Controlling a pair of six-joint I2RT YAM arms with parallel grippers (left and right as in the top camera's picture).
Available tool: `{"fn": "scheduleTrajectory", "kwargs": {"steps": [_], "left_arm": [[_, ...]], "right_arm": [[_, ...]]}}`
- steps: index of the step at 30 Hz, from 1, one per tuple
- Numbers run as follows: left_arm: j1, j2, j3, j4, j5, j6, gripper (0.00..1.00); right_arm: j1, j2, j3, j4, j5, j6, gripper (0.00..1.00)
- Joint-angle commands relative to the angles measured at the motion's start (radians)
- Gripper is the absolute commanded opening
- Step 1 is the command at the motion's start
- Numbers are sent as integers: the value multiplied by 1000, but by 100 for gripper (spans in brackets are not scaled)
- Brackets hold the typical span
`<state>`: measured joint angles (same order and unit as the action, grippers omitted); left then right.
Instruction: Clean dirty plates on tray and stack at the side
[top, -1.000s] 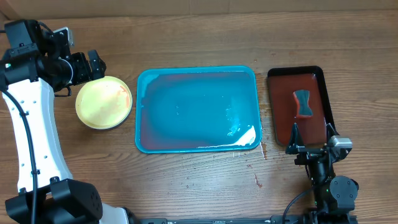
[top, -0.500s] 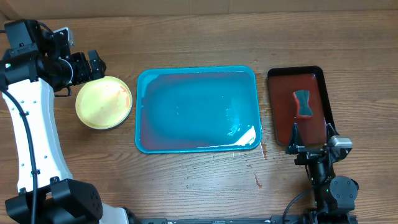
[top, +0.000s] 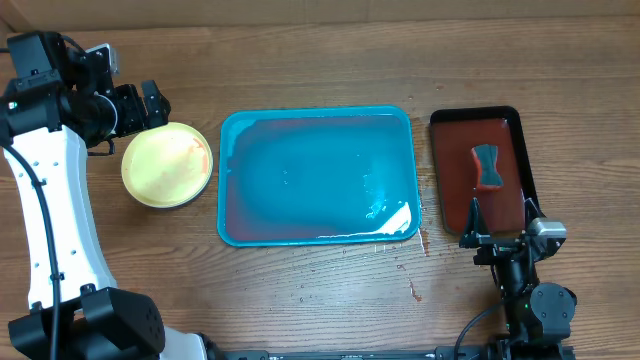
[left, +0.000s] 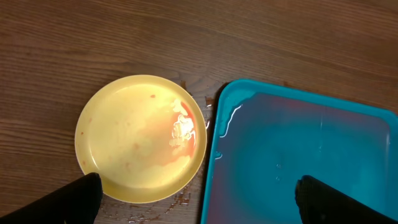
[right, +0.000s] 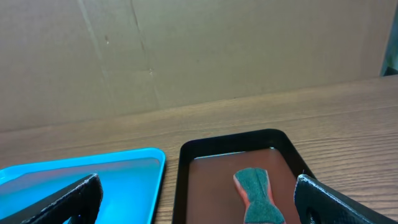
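Observation:
A pale yellow-green plate (top: 167, 164) with a faint orange-red smear sits on the table left of the turquoise tray (top: 300, 180). It also shows in the left wrist view (left: 140, 138). No other plate shows, and I cannot tell whether plates lie under it. The tray holds no plates, only a wet reddish film, and shows in the left wrist view (left: 298, 155). My left gripper (top: 150, 108) is open and empty, hovering above the plate's far edge; its fingertips (left: 199, 202) span the plate and tray edge. My right gripper (top: 500, 222) is open and empty.
A dark red-brown tray with a black rim (top: 450, 170) stands right of the turquoise tray and holds a green-and-orange sponge (top: 487, 166). In the right wrist view the sponge (right: 258, 199) lies between the fingertips (right: 199, 205). Cardboard wall at the back. Sauce drips on the table (top: 415, 290).

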<state>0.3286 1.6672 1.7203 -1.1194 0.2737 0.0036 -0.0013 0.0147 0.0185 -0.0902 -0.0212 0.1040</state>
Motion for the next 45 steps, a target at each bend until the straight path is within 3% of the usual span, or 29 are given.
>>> {"fn": "scheduleTrajectory", "kwargs": {"steps": [1, 8, 18, 26, 41, 45], "left_arm": [[-2, 2, 8, 2, 5, 16, 100], [-2, -59, 8, 1, 5, 16, 100], [-13, -293, -4, 1, 5, 16, 100], [-104, -528, -241, 23, -37, 19, 100], [-145, -1060, -988, 816, -62, 21, 100], [-201, -1222, -1183, 995, -76, 80, 100]], "right_arm": [[-5, -12, -10, 6, 6, 0, 100], [-5, -12, -10, 6, 6, 0, 100], [-5, -12, -10, 6, 6, 0, 100], [-5, -12, -10, 6, 6, 0, 100], [-5, -12, -10, 6, 6, 0, 100], [-5, -12, -10, 6, 6, 0, 100]]}}
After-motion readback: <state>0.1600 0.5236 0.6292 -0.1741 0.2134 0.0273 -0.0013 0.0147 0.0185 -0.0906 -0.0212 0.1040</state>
